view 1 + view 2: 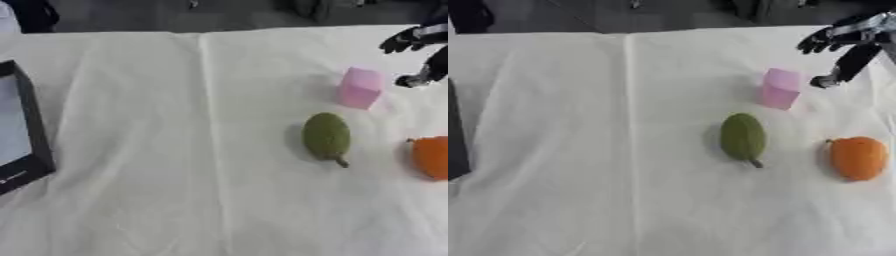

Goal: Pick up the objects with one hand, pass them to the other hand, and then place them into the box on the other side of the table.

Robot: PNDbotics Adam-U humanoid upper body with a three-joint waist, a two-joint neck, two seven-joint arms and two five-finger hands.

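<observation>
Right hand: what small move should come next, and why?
Probably lower the right hand toward the pink block. The hand hangs just beyond it holding nothing, the block is the nearest object, and the green fruit and orange fruit lie farther off.

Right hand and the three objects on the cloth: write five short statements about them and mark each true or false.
1. The right hand holds the pink block. False: it is beside the block, nothing in its fingers.
2. The green fruit lies between the pink block and the orange fruit. False: it lies left of the orange fruit, nearer the camera than the block.
3. The black box sits at the table's left edge. True.
4. All three objects rest on the white cloth. True.
5. The left hand is touching the green fruit. False: no left hand is visible.
</observation>
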